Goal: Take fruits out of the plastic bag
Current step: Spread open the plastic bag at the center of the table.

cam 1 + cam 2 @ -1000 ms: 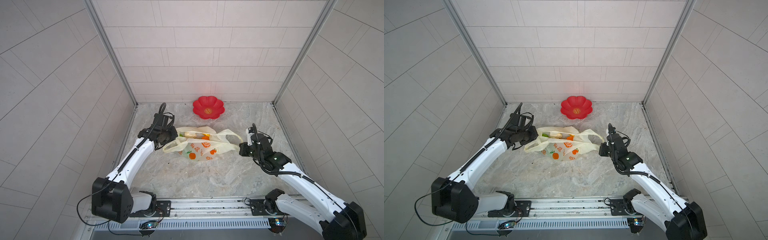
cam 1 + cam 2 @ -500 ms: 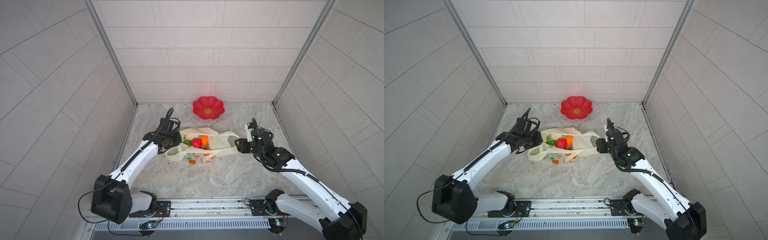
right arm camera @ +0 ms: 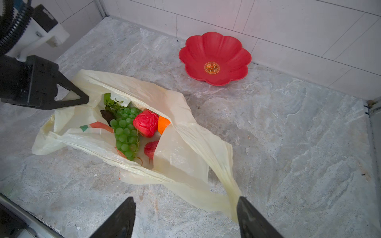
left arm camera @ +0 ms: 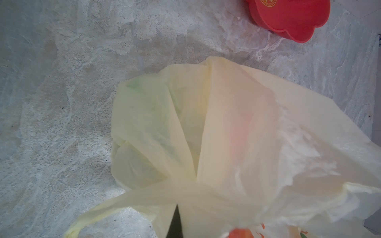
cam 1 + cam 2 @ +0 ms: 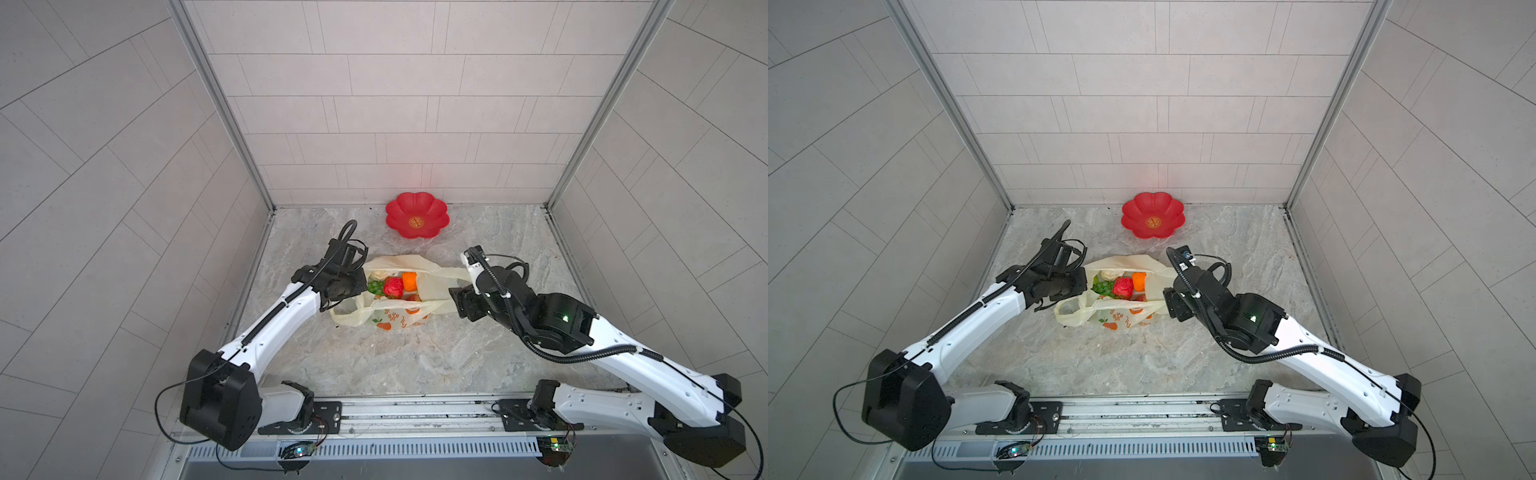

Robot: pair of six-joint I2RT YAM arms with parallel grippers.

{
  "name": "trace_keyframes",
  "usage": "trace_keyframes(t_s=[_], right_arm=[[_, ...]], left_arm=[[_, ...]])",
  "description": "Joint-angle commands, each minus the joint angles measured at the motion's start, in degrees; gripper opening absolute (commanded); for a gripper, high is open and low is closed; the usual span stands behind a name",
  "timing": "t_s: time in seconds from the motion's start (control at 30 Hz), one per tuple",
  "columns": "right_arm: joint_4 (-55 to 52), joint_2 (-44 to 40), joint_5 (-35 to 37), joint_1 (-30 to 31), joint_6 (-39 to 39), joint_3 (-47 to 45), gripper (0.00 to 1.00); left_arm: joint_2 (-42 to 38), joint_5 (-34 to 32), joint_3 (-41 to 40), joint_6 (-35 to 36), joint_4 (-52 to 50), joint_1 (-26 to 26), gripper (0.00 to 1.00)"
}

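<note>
A thin, translucent pale-yellow plastic bag [image 3: 181, 160] is laid on the grey marbled tabletop [image 3: 288, 144], mouth spread open between the arms. Its rim is pinched by the left gripper [image 3: 83, 100], jaws together on the film. The right gripper [image 3: 185, 198] is held wide apart; one loop handle is draped against a finger, unclamped. The toy fruits are all inside the bag: green grape bunch [image 3: 125, 131], crinkly red piece [image 3: 146, 126], orange [image 3: 163, 124]. None is seen in the red flower-shaped dish [image 3: 214, 59]. The task is judged barely started, with every fruit left to be removed.
</note>
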Motion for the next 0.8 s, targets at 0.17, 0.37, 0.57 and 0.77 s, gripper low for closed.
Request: trace_keyframes(t_s=[0.17, 0.37, 0.57, 0.77], right_arm=[[3.36, 16.58, 0.5, -0.68, 3.6, 4.12, 0.74], [1.32, 28.35, -1.72, -4.71, 5.65, 11.17, 0.77], [0.35, 37.65, -5.31, -9.82, 7.06, 15.53, 0.77], [0.95, 43.66, -7.15, -10.99, 5.94, 18.68, 0.63]], left_arm=[[-2.62, -2.15, 1.1, 1.16, -1.93, -0.69, 0.03], [-2.99, -1.61, 0.21, 1.12, -1.32, -0.77, 0.03], [-3.37, -0.99, -0.3, 1.07, -0.81, -0.77, 0.03], [-2.95, -0.73, -0.95, 0.99, -0.26, -0.75, 0.03]])
